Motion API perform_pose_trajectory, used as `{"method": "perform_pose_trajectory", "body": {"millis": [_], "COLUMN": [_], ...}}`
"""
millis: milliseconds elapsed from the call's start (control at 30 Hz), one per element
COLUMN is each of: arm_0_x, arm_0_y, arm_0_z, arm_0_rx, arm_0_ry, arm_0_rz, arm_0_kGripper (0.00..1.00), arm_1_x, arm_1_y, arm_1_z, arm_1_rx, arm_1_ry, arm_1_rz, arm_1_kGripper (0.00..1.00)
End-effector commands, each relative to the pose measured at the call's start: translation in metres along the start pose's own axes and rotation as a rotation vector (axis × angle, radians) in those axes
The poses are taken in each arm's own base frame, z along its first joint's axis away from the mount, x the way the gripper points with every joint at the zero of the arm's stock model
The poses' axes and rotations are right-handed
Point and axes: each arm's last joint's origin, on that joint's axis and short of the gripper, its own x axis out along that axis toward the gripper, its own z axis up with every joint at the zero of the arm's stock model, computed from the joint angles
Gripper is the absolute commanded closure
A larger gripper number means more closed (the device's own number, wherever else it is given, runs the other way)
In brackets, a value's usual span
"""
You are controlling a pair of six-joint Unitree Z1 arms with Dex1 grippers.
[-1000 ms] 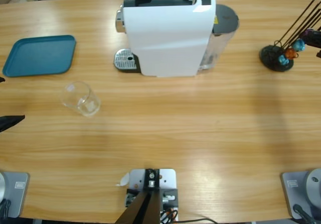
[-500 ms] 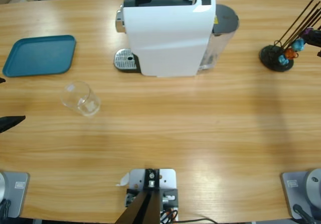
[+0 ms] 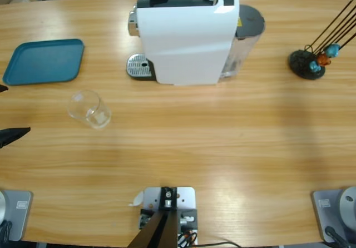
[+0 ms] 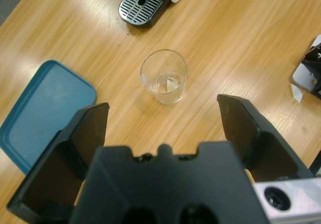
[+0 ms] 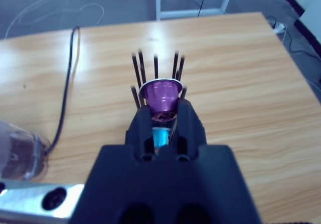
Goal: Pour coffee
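A clear glass tumbler (image 3: 89, 109) stands upright on the table left of the middle. In the left wrist view the glass (image 4: 164, 77) holds no coffee. My left gripper (image 4: 163, 108) is open, a short way back from the glass, jaws spread wider than it. In the high view only the jaw tips of the left gripper (image 3: 4, 110) show, at the left edge. My right gripper (image 5: 161, 114) is shut on a purple capsule (image 5: 161, 94), over the capsule rack's black rods (image 5: 155, 68); it is outside the high view.
A white coffee machine (image 3: 183, 34) with a metal drip tray (image 3: 139, 67) stands at the back middle. A teal tray (image 3: 44, 62) lies at the back left. The capsule rack (image 3: 308, 62) with blue and orange capsules is at the right.
The right gripper's dark tip, seen at the high view's right edge beside the rack, has drawn out of that view. Glass and left gripper have not moved.
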Motion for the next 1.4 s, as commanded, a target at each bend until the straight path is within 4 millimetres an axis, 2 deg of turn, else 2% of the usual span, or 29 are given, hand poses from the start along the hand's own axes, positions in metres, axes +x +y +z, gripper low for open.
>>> {"method": "perform_pose_trajectory", "body": {"millis": [33,167,233,367,467,533,633,767,900,1033,1167,1267,1400], "arm_0_x": [0.002,0.003,0.004,0.001,-0.008,-0.014,-0.019,-0.014,-0.012,-0.012,-0.014,-0.022,-0.024], "arm_0_y": [-0.002,-0.003,-0.003,-0.002,-0.001,-0.001,-0.002,-0.002,-0.002,-0.002,-0.002,-0.001,-0.001], "arm_0_z": [-0.010,-0.011,-0.011,-0.010,-0.005,-0.007,-0.013,-0.014,-0.015,-0.015,-0.019,-0.027,-0.028], "arm_0_rx": [-0.005,-0.007,-0.008,-0.005,0.006,0.006,0.001,0.005,0.007,0.010,0.005,-0.005,-0.005], "arm_0_ry": [0.006,0.001,0.000,0.000,0.025,0.027,0.001,0.010,0.009,0.012,0.001,-0.037,-0.045], "arm_0_rz": [-0.019,-0.018,-0.017,-0.015,-0.019,-0.021,-0.014,-0.012,-0.010,-0.011,0.011,0.054,0.056], "arm_0_kGripper": [0.068,0.069,0.069,0.064,0.056,0.055,0.055,0.055,0.055,0.055,0.069,0.069,0.069], "arm_1_x": [-0.039,-0.075,-0.090,-0.107,-0.110,-0.112,-0.114,-0.110,-0.092,-0.079,-0.035,-0.014,0.012], "arm_1_y": [-0.004,0.002,0.015,0.045,0.068,0.090,0.138,0.201,0.247,0.274,0.276,0.272,0.264], "arm_1_z": [0.027,0.050,0.054,0.035,0.027,0.032,0.047,0.057,0.059,0.066,0.089,0.100,0.105], "arm_1_rx": [0.004,-0.036,-0.146,-0.445,-0.558,-0.604,-0.665,-0.733,-0.829,-0.939,-0.907,-0.940,-0.932], "arm_1_ry": [-0.096,-0.172,-0.188,-0.139,-0.096,-0.081,-0.068,-0.042,-0.033,-0.049,-0.054,-0.069,-0.047], "arm_1_rz": [-0.007,0.115,0.310,0.677,0.891,1.002,1.150,1.267,1.272,1.256,1.143,1.105,1.093], "arm_1_kGripper": [1.000,1.000,1.000,1.000,1.000,1.000,1.000,1.000,1.000,1.000,1.000,1.000,1.000]}}
